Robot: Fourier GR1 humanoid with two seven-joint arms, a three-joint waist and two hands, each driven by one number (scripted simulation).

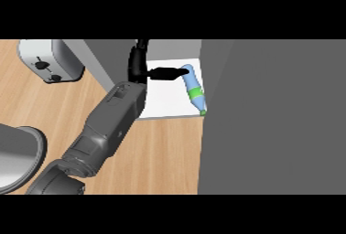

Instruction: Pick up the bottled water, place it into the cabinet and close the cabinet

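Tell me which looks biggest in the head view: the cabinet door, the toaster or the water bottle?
1. cabinet door, by far the biggest, though it may be nearer the camera.
2. toaster, partly cut off at the top edge.
3. water bottle, smallest, lying on the white shelf.

The bottled water point(193, 89) is pale blue with a green band, lying on the cabinet's white floor point(165, 98). The left hand point(162, 72) is black on a grey forearm point(111, 125). The wooden counter point(40, 105) is light tan, the toaster point(49, 59) seemingly silvery-white.

Even, fairly bright light with no glare. The white shelf point(165, 103) shows brightest, the counter point(162, 151) warm, the grey door point(270, 119) flat and shadowless.
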